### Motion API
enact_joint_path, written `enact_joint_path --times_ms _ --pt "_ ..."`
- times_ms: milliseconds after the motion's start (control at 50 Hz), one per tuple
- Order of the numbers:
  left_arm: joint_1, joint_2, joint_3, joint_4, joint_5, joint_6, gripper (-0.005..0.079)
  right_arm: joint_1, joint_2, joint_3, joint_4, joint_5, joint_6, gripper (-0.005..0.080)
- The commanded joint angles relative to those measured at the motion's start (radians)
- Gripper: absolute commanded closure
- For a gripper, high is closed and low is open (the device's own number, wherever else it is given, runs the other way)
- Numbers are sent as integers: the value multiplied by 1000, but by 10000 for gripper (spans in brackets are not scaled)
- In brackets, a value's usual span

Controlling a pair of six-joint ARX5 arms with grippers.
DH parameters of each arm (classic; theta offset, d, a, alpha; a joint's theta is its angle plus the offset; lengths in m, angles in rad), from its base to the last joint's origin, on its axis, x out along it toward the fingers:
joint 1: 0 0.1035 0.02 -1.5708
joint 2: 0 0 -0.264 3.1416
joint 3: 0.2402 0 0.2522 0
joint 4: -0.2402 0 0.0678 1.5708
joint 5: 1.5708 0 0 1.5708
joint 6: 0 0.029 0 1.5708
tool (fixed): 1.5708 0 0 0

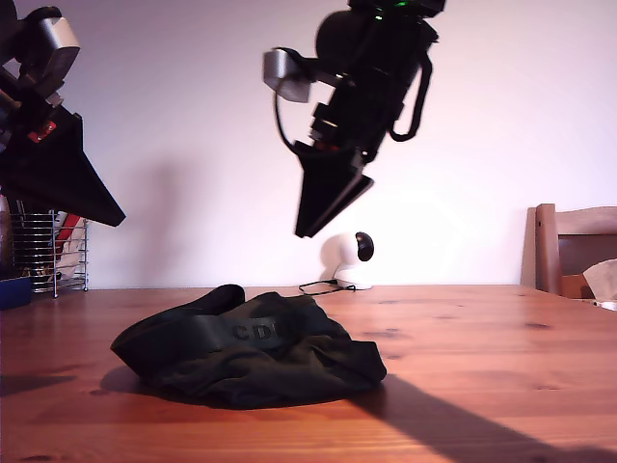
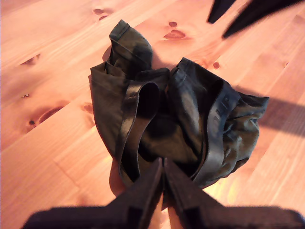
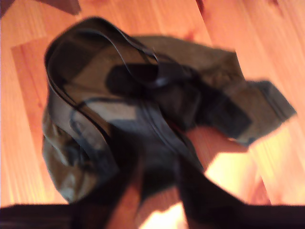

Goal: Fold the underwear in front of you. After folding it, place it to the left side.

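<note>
The underwear point(image 1: 246, 347) lies crumpled in a heap on the wooden table point(image 1: 482, 367), its wide waistband facing the exterior camera. In the first wrist view the underwear point(image 2: 176, 114) sits just beyond my first gripper point(image 2: 163, 164), whose fingers are shut tip to tip with nothing between them. My second gripper point(image 3: 157, 164) is open above the blurred underwear point(image 3: 119, 109), clear of the cloth. Two black arms hang above the heap in the exterior view, one point(image 1: 53, 164) at the upper left and one point(image 1: 337, 174) at top centre. Which arm is which I cannot tell.
A wire rack point(image 1: 53, 251) and a blue object point(image 1: 14, 289) stand at the back on the exterior view's left. A white round device point(image 1: 347, 260) with a cable sits behind the heap. A wooden chair point(image 1: 574, 251) stands at that view's right edge.
</note>
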Motion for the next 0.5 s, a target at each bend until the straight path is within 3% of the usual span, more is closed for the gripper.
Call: enact_joint_path --times_ms 0,480 --pt "-3 8 6 4 4 3 766 8 37 -2 -6 2 -6 447" --pt "-3 8 6 -14 4 3 766 39 134 -3 -64 -58 -6 447"
